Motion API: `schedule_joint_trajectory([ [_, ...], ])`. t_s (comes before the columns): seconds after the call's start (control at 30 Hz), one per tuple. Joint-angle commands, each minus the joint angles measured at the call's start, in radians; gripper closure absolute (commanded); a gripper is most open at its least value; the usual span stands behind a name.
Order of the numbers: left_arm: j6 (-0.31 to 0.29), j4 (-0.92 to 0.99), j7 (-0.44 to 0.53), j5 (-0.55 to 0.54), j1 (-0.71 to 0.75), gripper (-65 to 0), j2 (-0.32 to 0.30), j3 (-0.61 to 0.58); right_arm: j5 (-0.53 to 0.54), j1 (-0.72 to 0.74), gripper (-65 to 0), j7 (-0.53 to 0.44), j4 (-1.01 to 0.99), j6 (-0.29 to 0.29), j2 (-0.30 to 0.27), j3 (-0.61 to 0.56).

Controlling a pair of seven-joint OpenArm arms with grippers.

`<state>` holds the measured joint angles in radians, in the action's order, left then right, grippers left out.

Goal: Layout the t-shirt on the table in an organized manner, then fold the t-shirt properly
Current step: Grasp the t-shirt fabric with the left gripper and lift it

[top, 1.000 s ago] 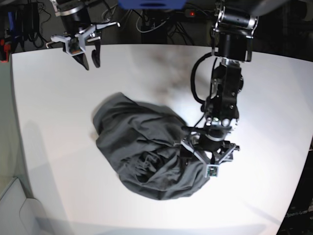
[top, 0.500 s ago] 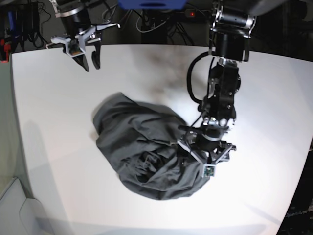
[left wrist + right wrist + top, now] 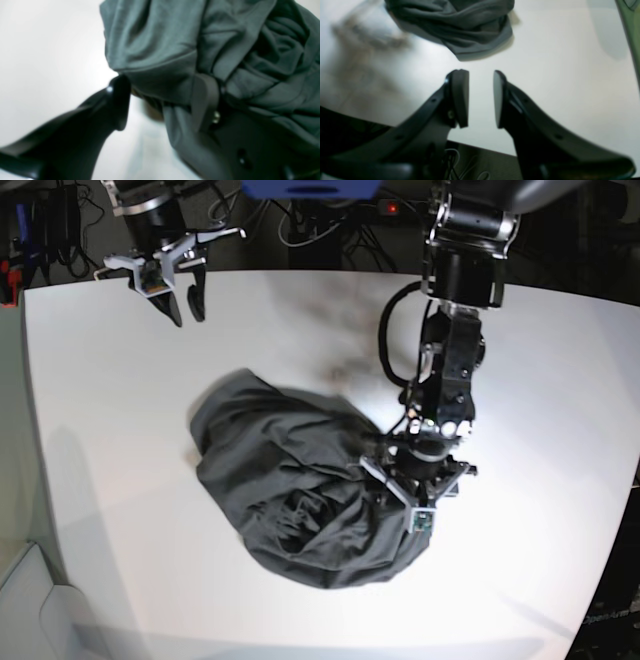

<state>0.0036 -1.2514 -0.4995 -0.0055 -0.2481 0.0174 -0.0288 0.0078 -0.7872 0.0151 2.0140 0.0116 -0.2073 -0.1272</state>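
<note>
The t-shirt (image 3: 300, 490) lies crumpled mid-surface (image 3: 100, 430), not yet spread. The left tool (image 3: 162, 100) straddles a fold at its edge, jaws apart, probably to pinch it. The right tool (image 3: 481, 98) waits far off, jaws apart, empty.

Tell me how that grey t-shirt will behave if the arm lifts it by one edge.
The t-shirt lies bunched in soft wrinkles, so it will probably droop and unfurl, not hold shape. Fabric already drapes over the left pincer, suggesting it is floppy and light. On the smooth table, it may drag.
</note>
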Motion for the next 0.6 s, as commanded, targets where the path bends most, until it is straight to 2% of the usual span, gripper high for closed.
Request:
schedule_joint_trajectory([
  [0.0,-0.001,-0.014,0.026,-0.001,-0.038,-32.6,0.006,0.0,0.001,-0.007,-18.1,-0.027,0.015,0.0,-0.004,0.004],
  [0.33,-0.001,-0.012,0.028,-0.001,-0.069,-30.0,0.025,0.0,0.001,-0.007,-18.1,-0.025,0.015,0.0,-0.004,0.007],
  [0.4,-0.001,-0.021,0.028,-0.001,-0.072,-23.8,0.025,0.0,0.001,-0.007,-18.1,-0.025,0.015,0.0,-0.004,0.007],
  [0.53,0.0,-0.023,0.023,-0.001,-0.107,0.0,0.026,0.0,0.001,-0.005,-18.1,-0.025,0.015,0.0,-0.005,0.008],
  [0.57,0.0,-0.021,0.02,-0.001,-0.118,0.0,0.026,0.0,0.001,-0.005,-18.1,-0.025,0.015,0.0,-0.005,0.008],
])
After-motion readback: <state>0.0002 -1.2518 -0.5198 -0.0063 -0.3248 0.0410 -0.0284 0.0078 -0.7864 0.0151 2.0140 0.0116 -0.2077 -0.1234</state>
